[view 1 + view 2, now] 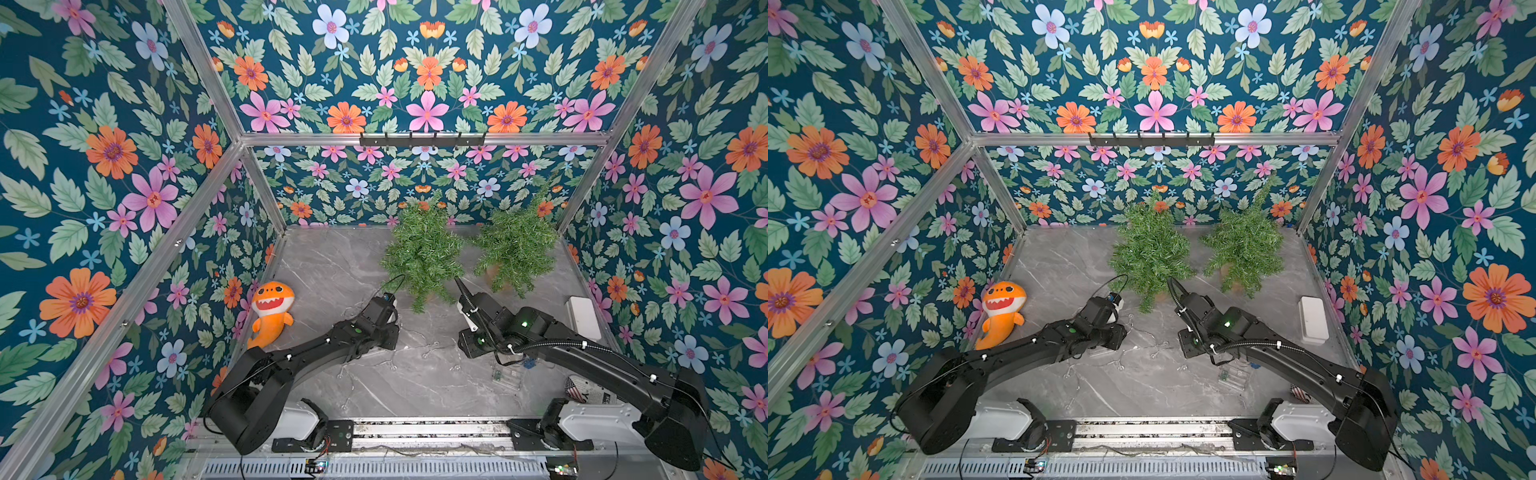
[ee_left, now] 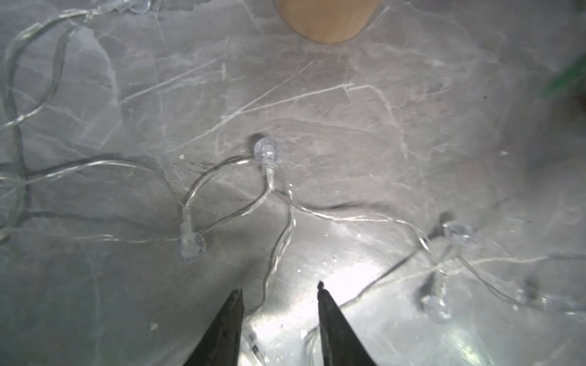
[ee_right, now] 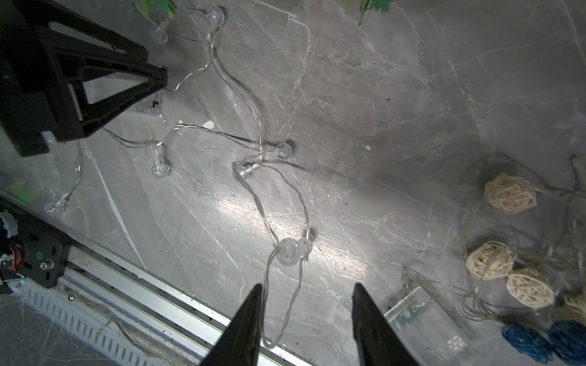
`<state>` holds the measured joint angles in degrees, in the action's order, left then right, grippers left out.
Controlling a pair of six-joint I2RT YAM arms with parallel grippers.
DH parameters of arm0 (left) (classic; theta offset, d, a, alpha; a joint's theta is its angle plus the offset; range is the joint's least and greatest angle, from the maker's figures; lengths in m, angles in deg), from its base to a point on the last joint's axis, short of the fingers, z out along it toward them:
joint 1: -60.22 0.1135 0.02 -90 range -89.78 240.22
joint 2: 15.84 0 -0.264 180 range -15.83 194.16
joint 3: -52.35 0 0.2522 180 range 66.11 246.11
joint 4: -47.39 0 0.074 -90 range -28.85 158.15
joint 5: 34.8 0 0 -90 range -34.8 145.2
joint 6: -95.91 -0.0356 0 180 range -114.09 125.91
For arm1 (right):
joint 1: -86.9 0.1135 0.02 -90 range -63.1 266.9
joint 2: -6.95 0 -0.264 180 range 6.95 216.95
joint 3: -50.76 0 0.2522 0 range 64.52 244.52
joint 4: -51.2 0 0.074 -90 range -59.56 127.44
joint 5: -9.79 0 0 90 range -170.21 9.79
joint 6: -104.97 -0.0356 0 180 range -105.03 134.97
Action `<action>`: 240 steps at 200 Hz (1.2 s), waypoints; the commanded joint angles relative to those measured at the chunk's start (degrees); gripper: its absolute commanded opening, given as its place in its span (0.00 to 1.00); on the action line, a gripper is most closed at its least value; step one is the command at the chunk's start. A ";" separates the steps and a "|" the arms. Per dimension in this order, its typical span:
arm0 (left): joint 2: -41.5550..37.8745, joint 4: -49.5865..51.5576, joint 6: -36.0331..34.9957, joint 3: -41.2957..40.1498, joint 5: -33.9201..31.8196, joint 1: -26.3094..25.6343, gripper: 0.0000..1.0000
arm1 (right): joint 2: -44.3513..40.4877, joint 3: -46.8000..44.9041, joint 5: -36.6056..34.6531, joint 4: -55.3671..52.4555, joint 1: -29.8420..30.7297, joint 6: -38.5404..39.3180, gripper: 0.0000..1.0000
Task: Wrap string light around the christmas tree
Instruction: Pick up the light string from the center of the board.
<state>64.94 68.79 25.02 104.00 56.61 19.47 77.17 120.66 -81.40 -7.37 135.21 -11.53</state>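
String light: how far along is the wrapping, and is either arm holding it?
Done: nothing visible; no bulbs show on the central tree or the corner tree. In hand: nothing; the string light lies loose on the table, and the left gripper and right gripper sit over it, jaws open, wire between them unpinched. Left: grasp, carry, wrap.

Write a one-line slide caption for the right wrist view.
Right claw open over string light lying loose on grey table.
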 commanded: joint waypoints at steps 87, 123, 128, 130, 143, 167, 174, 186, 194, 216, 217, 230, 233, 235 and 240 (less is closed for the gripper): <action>10.88 -1.58 -4.76 3.81 -4.42 -2.18 0.35 | -3.70 -3.40 -0.95 2.84 0.02 -1.10 0.51; 12.82 -0.61 -4.01 3.38 -4.25 -2.50 0.20 | -4.14 -3.24 -1.45 2.54 0.01 -1.10 0.51; 13.01 -0.70 -3.93 3.33 -3.78 -2.49 0.16 | -4.25 -3.31 -1.45 2.47 0.02 -1.10 0.51; 13.12 -0.65 -3.96 3.29 -3.61 -2.53 0.15 | -4.31 -3.18 -1.49 2.46 0.02 -1.10 0.51; 13.40 0.29 -3.45 3.52 -3.40 -2.63 0.09 | -4.69 -3.05 -1.74 2.11 0.02 -1.01 0.51; 10.90 2.03 -2.82 3.66 -3.99 -2.62 0.00 | -5.56 -2.29 -2.65 0.56 0.03 -0.51 0.51; 9.76 2.64 -2.62 3.74 -4.11 -2.58 0.00 | -5.61 -2.10 -2.88 0.19 0.02 -0.32 0.51; 7.21 3.60 -2.71 3.90 -4.13 -2.58 0.00 | -5.71 -1.65 -3.10 -0.22 -0.02 0.02 0.51; 5.24 4.91 -3.08 4.29 -4.47 -2.52 0.00 | -5.70 -1.39 -3.19 -0.43 -0.05 0.20 0.52; -0.79 8.59 -4.03 5.40 -4.09 -1.15 0.00 | -5.68 -0.56 -3.19 -1.09 -0.07 1.11 0.52; -1.10 8.69 -4.10 5.42 -4.02 -1.07 0.00 | -5.74 -0.53 -3.20 -1.12 -0.11 1.20 0.52; -4.70 10.40 -4.42 6.00 -2.82 0.25 0.00 | -5.71 -0.22 -3.42 -1.90 -0.23 1.82 0.53; -5.47 10.69 -4.51 6.09 -2.63 0.62 0.00 | -5.67 -0.17 -3.27 -2.09 -0.38 1.96 0.54; -5.87 10.87 -4.59 6.13 -2.40 0.77 0.00 | -5.59 -0.22 -3.05 -2.17 -0.52 2.06 0.55; -7.05 11.22 -4.69 6.30 -1.98 1.27 0.00 | -5.39 -0.21 -2.23 -2.41 -1.02 2.23 0.55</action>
<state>62.10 75.28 21.66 109.48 52.57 19.05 71.62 120.05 -83.63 -7.70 135.04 -10.59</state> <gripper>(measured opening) 0.058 0.537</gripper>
